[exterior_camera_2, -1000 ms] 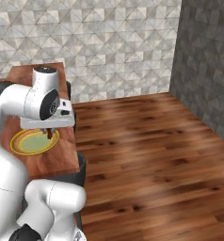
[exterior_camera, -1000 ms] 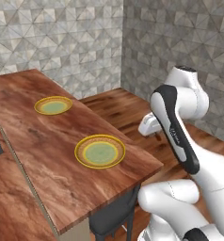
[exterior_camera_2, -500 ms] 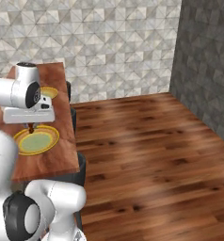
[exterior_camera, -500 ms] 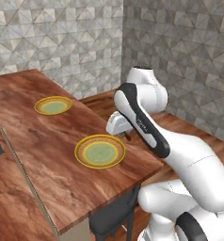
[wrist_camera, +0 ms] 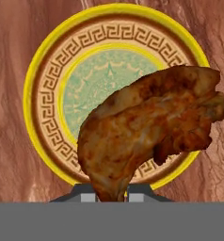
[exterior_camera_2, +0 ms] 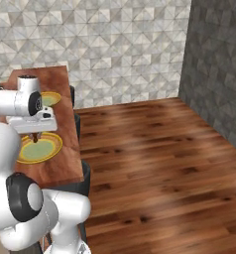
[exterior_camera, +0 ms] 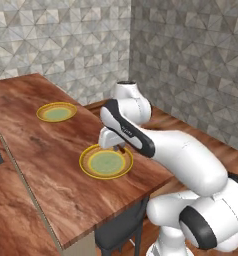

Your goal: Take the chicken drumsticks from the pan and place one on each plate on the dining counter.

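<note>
- The step in hand looks like the delivery of one drumstick (wrist_camera: 147, 132) to the nearer plate (exterior_camera: 106, 162) on the table (exterior_camera: 36, 145); the piece is carried, not yet set down.
- The end effector (wrist_camera: 111, 193) is closed tight on the narrow end of the drumstick, which rises from between the two dark finger tips and spreads up and to the right in the hand view.
- In the hand view the meat hangs over the lower right part of the plate, with its far tip reaching past the yellow rim over the wood; the green centre is open to the upper left.
- In the left base view the end effector (exterior_camera: 116, 145) hovers just above the plate's far rim, near the table's edge; the right base view shows it (exterior_camera_2: 35, 139) right over the same plate (exterior_camera_2: 38, 148).
- The meat appears clear of the plate surface, though how far above it cannot be told.
- The next move, as a judgement, calls for a small shift toward the plate's middle, a short descent, and then opening the fingers so the piece settles inside the rim rather than across it.
- The risk is that a release from here lets the piece roll onto the wood.
- A second plate (exterior_camera: 56, 112) sits well apart, farther along the table, with nothing on it; it would need the other piece.
</note>
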Tool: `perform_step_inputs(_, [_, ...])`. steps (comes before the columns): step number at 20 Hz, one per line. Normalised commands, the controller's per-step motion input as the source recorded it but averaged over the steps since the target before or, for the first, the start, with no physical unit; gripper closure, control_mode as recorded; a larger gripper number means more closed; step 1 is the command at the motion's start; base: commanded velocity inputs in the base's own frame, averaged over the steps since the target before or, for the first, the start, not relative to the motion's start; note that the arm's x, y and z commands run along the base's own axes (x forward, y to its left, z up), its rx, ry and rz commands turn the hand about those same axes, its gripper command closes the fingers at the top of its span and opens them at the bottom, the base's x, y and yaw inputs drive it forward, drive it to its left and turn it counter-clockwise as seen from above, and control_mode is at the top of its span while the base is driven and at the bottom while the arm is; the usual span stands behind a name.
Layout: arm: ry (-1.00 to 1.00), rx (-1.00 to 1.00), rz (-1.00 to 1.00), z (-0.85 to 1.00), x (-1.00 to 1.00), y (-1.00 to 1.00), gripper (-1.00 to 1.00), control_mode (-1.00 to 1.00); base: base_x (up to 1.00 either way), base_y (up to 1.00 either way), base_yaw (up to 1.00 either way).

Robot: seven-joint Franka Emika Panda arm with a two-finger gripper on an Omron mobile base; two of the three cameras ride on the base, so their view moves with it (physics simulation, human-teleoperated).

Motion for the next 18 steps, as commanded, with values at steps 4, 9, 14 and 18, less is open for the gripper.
perform_step_inputs(4, [0.14, -0.07, 0.00, -0.34, 0.43, 0.06, 1.00, -1.00, 0.00, 0.00, 0.00])
perform_step_inputs(9, [0.04, -0.03, 0.00, -0.27, 0.18, 0.11, 1.00, -1.00, 0.00, 0.00, 0.00])
perform_step_inputs(14, [0.00, -0.03, 0.00, -0.26, 0.00, 0.26, 1.00, -1.00, 0.00, 0.00, 0.00])
perform_step_inputs(18, [0.00, -0.01, 0.00, -0.27, 0.01, 0.24, 1.00, -1.00, 0.00, 0.00, 0.00])
